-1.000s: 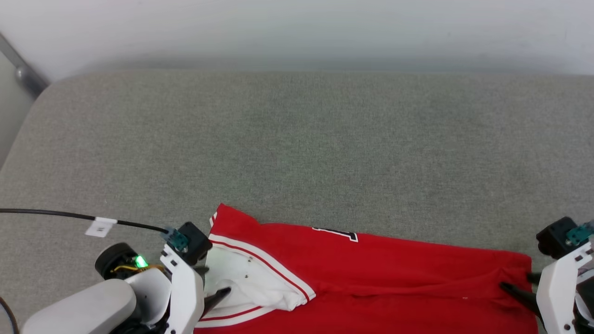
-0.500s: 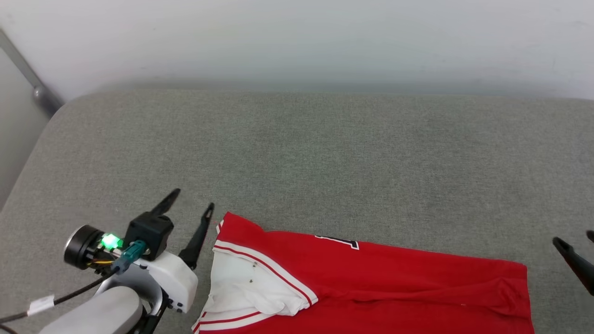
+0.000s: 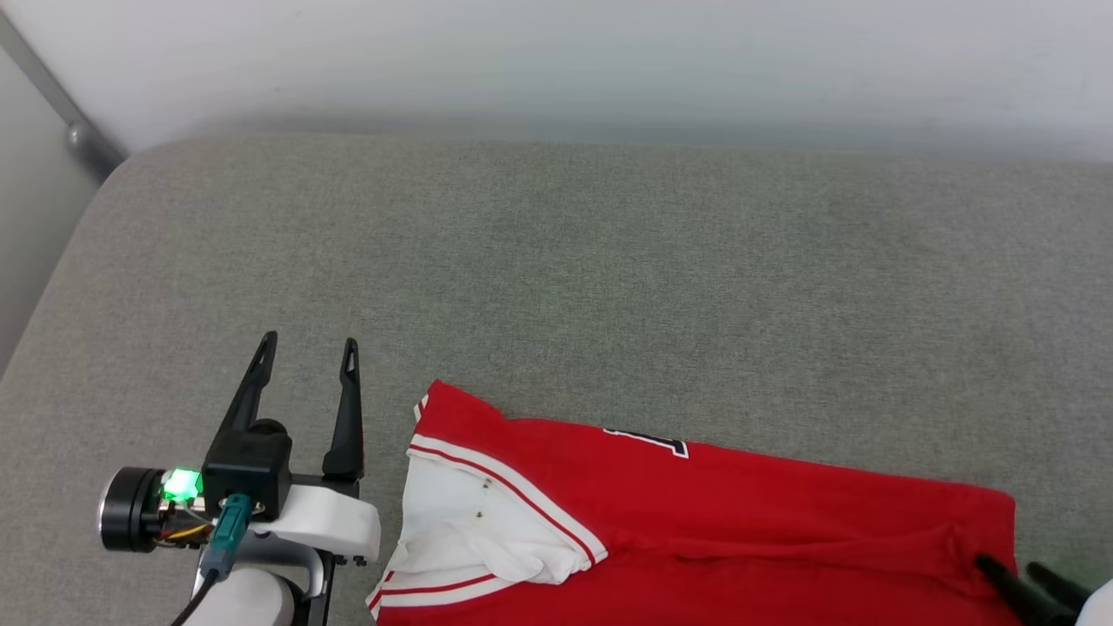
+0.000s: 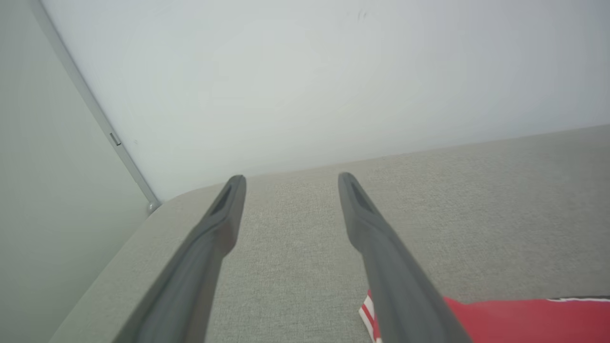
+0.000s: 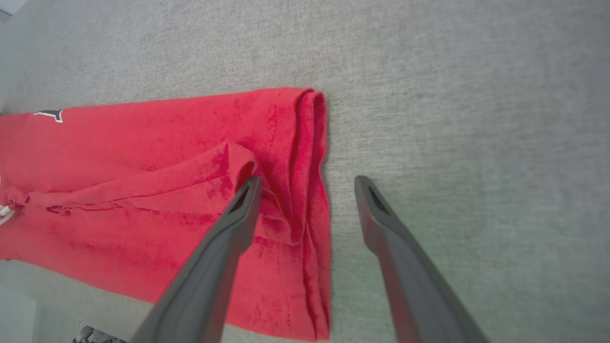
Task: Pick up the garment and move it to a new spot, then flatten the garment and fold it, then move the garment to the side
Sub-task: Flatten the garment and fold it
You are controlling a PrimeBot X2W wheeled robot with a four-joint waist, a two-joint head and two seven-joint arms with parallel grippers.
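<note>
we are looking down on the garment, a bright red jersey-style shirt of thin soft fabric, which is lying stretched out on the wide grey woven cushion, toward 5 o'clock in the head view and running off the bottom edge. its white sleeve with red-and-white stripe trim is lying rumpled at the 9 o'clock end, and a scrap of dark white-outlined lettering is peeking over the far edge. we are holding the left gripper released at 8 o'clock, just beside the sleeve end and apart from it, its two long dark fingers spread and pointing toward 12 o'clock with nothing between them; a small green light is glowing on its wrist. from the left wrist, that gripper is facing the pale white wall. the right gripper is showing at 4 o'clock, at the garment's bunched right edge. in the right wrist view it is standing released, one finger above the gathered red hem, the other above bare cushion, gripping nothing.
</note>
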